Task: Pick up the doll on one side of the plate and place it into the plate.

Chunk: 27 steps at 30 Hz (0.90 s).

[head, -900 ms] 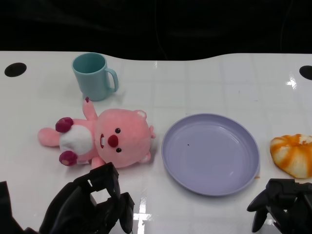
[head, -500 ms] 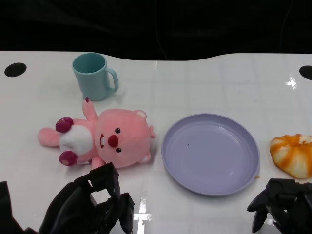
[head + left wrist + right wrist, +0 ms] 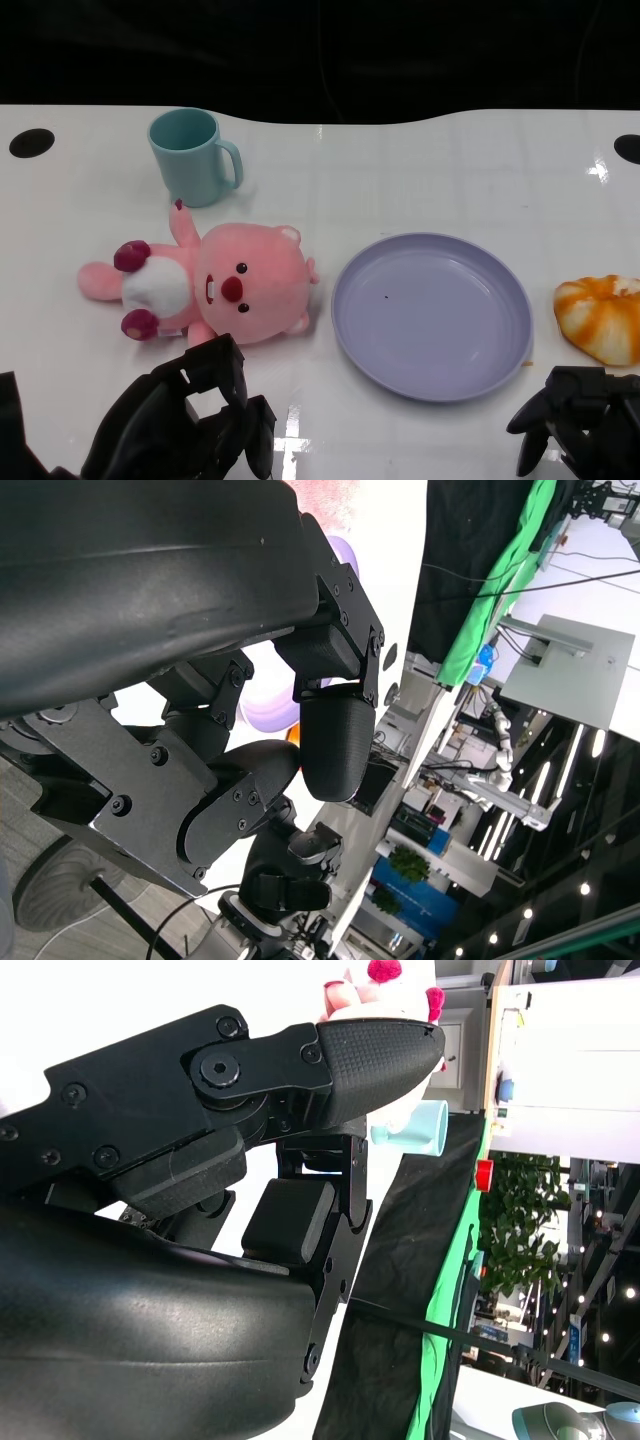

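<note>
Head view pictures show that the task has not been started in any visible way: the pink doll (image 3: 215, 287) is seen lying on its back on the white table (image 3: 430, 170), just beside the left rim of the purple plate (image 3: 432, 315), which holds nothing. No contact with the doll is made by either hand. The left hand (image 3: 190, 415) is held low near the table edge, just short of the doll, with nothing in it and its fingers loosely apart. The right hand (image 3: 580, 415) is kept at the other corner, empty, though whether its fingers are spread or curled cannot be told. The reach, the grasp, the lift and the placing are all judged to remain.
</note>
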### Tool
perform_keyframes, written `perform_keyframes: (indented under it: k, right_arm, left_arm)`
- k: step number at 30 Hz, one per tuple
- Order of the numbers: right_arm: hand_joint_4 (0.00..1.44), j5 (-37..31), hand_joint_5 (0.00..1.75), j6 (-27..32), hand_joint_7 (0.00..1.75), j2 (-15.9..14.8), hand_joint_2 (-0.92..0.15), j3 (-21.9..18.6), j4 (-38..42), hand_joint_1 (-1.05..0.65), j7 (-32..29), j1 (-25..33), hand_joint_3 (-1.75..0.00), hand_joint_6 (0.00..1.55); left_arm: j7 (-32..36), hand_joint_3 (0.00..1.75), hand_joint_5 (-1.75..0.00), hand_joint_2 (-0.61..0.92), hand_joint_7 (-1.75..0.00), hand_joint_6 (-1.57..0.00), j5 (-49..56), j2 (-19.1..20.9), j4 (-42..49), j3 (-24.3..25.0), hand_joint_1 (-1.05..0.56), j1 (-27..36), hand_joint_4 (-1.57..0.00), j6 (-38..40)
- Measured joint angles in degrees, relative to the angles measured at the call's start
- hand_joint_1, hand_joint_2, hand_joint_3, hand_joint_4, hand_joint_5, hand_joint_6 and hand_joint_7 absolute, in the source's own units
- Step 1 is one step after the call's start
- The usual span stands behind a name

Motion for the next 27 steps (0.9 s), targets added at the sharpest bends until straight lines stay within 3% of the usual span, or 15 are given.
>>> perform_keyframes:
  k: [6,12,17,26,27]
  right_arm:
    - [1.13,-0.05,1.25,0.22,0.81,0.00,-0.92,0.01,0.00,-1.00,-0.02,-0.01,-0.28,1.15]
    - [1.13,-0.05,1.25,-0.05,0.81,0.00,-0.92,0.01,0.40,-0.99,0.18,-0.36,-0.29,1.14]
    - [1.12,0.03,1.25,-0.11,0.81,0.00,-0.92,0.02,0.51,-0.99,0.38,-0.42,-0.28,1.15]
    - [1.12,0.07,1.24,-0.13,0.81,0.00,-0.92,0.09,0.57,-0.99,0.61,-0.47,-0.28,1.14]
    - [1.13,0.07,1.24,-0.16,0.81,0.00,-0.92,0.09,0.70,-1.00,0.63,-0.54,-0.28,1.14]
  left_arm:
    - [0.01,1.29,-1.74,0.46,-1.59,-0.72,-0.25,-0.01,0.00,0.31,-0.15,-0.02,-0.82,0.93]
    - [-0.25,1.26,-1.53,0.43,-1.40,-0.70,-2.36,-0.05,1.02,1.39,-0.17,-0.71,-0.79,1.87]
    - [-1.57,0.82,-1.40,0.60,-1.03,-0.72,-3.43,-0.18,1.88,2.02,-0.30,-1.13,-0.75,1.88]
    - [-2.39,0.30,-1.15,0.88,-0.47,-0.78,-2.97,-1.19,1.25,2.63,-0.39,-1.13,-0.66,-1.38]
    - [-2.38,0.24,-1.06,0.90,-0.39,-0.78,-2.91,-1.25,0.82,2.64,-0.40,-1.14,-0.65,-1.70]
